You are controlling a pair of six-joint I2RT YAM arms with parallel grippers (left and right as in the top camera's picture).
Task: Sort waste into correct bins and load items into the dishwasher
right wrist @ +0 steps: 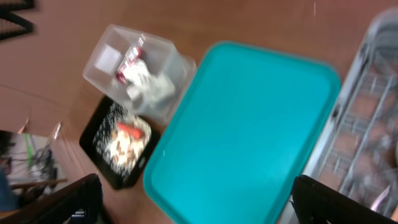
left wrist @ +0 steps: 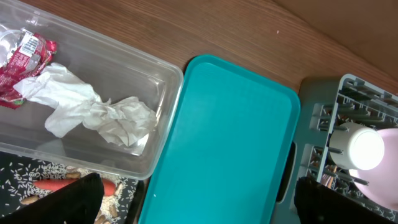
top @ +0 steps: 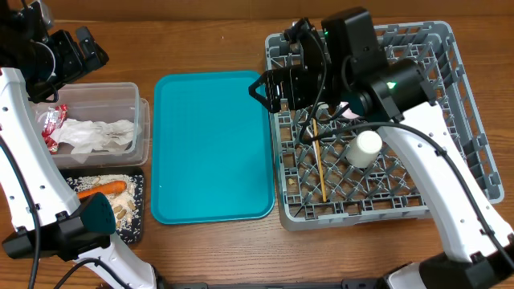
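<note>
The clear tub holds the red wrapper and white napkins. The black tray holds the carrot and rice bits. The grey rack holds the white cup, the chopstick and an edge of the pink plate. The bowls and fork are hidden. My left gripper is open and empty, high behind the tub. My right gripper is open and empty over the rack's left edge. Its wrist view shows the tub and black tray.
The teal serving tray lies bare between the bins and the rack. It also fills the middle of the left wrist view and the right wrist view. My right arm crosses above the rack's back half.
</note>
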